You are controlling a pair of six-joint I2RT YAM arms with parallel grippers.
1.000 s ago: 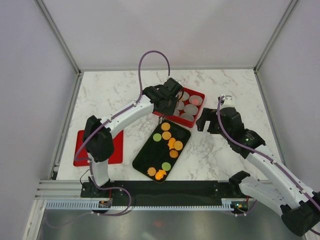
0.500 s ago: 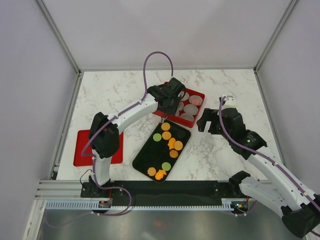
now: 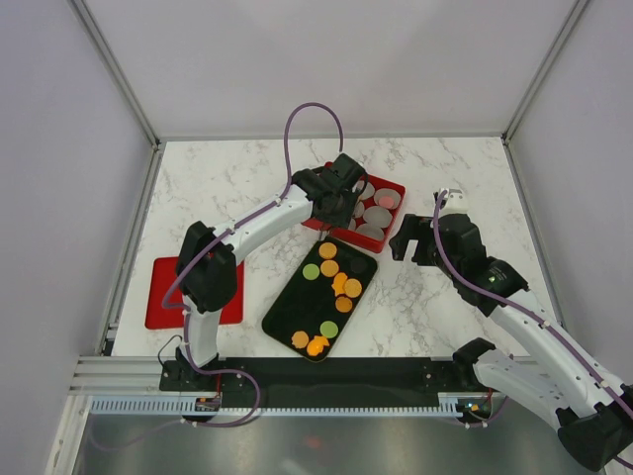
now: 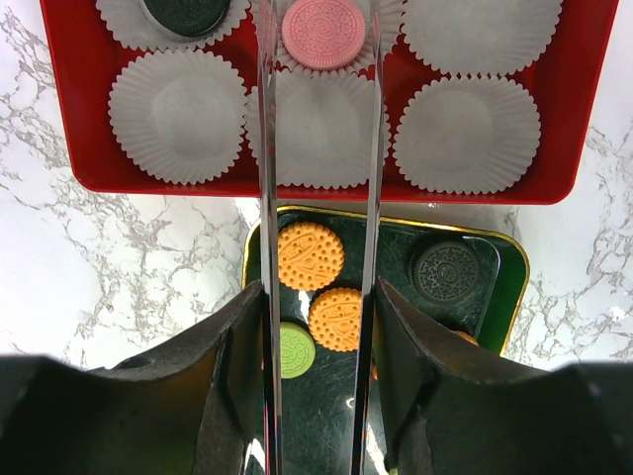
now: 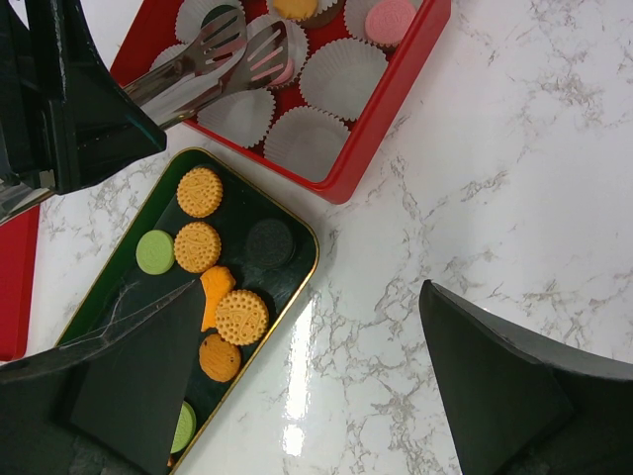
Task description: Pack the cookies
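Observation:
Several cookies, mostly orange [image 3: 328, 267] with some green [image 3: 311, 271], lie on a black gold-rimmed tray [image 3: 287, 312]. My left gripper [image 3: 331, 203] is shut on metal tongs [image 4: 267, 148] over the near edge of a red box [image 3: 398, 220] of white paper cups. The tong tips stand either side of a pink cookie [image 4: 323, 33] in a cup; a dark cookie [image 4: 188, 12] lies in the cup to its left. The cups nearer me [image 4: 465, 134] are empty. My right gripper [image 3: 410, 242] is open and empty over bare marble right of the tray [image 5: 247, 198].
A flat red lid [image 3: 163, 297] lies at the table's left edge. The red box [image 5: 396, 109] stands just beyond the tray's far end. A dark cookie [image 5: 269, 242] sits at the tray's right side. Grey walls enclose the table.
My left arm has reached a little farther over the red box with the tongs. The right arm has barely moved.

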